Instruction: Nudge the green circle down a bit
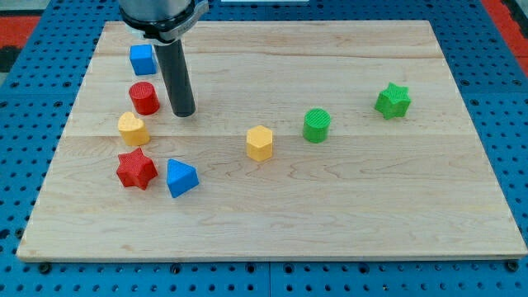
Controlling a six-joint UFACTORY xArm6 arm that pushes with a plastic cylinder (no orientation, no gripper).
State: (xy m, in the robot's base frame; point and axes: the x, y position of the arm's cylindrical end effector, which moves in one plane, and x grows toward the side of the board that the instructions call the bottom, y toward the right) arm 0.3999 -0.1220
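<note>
The green circle [316, 125] is a short green cylinder standing right of the board's middle. My tip [183, 113] rests on the board far to its left, just right of the red cylinder [144, 98]. The tip is well apart from the green circle, with the yellow hexagon [259, 143] lying between them, a little lower. The rod rises from the tip to the arm at the view's top left.
A green star [393, 101] lies to the upper right of the green circle. At the left are a blue cube [143, 59], a yellow heart [132, 129], a red star [136, 169] and a blue triangle-like block [181, 178]. The wooden board [371, 223] ends in blue pegboard.
</note>
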